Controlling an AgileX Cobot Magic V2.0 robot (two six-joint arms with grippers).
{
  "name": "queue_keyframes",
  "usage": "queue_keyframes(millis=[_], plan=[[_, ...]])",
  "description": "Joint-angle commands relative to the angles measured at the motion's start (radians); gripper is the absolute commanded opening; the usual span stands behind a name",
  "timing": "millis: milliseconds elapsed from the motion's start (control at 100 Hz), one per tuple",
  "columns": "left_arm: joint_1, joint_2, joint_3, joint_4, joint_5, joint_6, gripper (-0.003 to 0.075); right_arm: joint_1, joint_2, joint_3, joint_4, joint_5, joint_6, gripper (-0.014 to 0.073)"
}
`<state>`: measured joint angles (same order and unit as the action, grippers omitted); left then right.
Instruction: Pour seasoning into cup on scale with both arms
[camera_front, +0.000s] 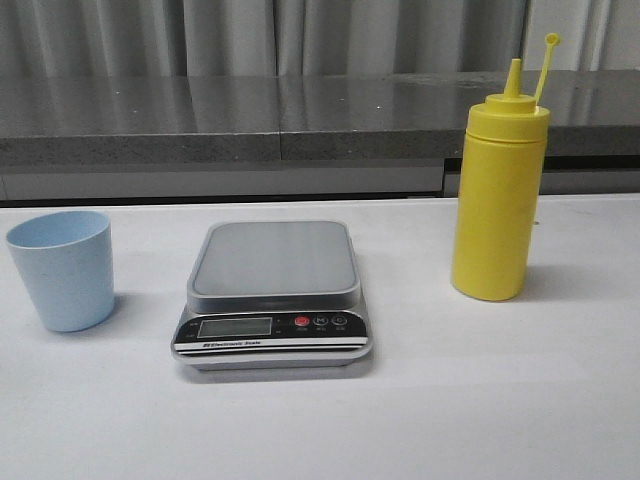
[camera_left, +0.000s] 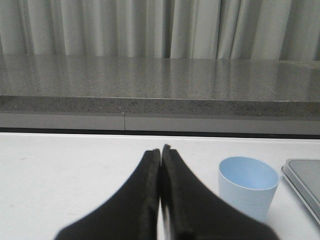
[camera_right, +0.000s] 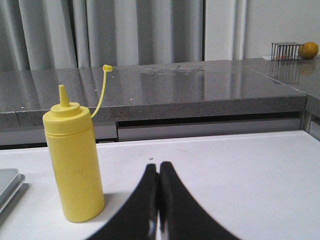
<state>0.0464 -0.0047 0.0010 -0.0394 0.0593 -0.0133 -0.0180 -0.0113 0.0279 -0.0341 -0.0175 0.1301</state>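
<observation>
The yellow seasoning bottle (camera_front: 498, 200) stands upright on the white table at the right, its cap strap sticking up. The light blue cup (camera_front: 62, 270) stands empty on the table at the left. The scale (camera_front: 275, 290) lies between them with nothing on its platform. Neither gripper shows in the front view. In the left wrist view my left gripper (camera_left: 161, 150) is shut and empty, with the cup (camera_left: 247, 187) beside it and the scale's edge (camera_left: 304, 182) beyond. In the right wrist view my right gripper (camera_right: 158, 166) is shut and empty, with the bottle (camera_right: 74, 162) standing apart from it.
A grey stone counter ledge (camera_front: 280, 120) runs along the back of the table, with curtains behind it. In the right wrist view a small wire rack (camera_right: 286, 51) and an orange fruit (camera_right: 310, 49) sit far off on the counter.
</observation>
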Motion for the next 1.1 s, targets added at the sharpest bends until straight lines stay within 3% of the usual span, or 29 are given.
queue_keyframes(millis=[0,790,1090], plan=[[0.001,-0.033,0.036,-0.009,-0.086,-0.002,-0.002,0.0,-0.022,-0.015,-0.003,-0.08,0.0,-0.0068],[0.001,-0.033,0.036,-0.009,-0.095,-0.002,-0.002,0.0,-0.022,-0.015,-0.003,-0.08,0.0,-0.0068],[0.001,-0.018,-0.057,-0.009,-0.041,-0.002,-0.002,0.0,-0.022,-0.015,-0.003,-0.08,0.0,-0.0068]])
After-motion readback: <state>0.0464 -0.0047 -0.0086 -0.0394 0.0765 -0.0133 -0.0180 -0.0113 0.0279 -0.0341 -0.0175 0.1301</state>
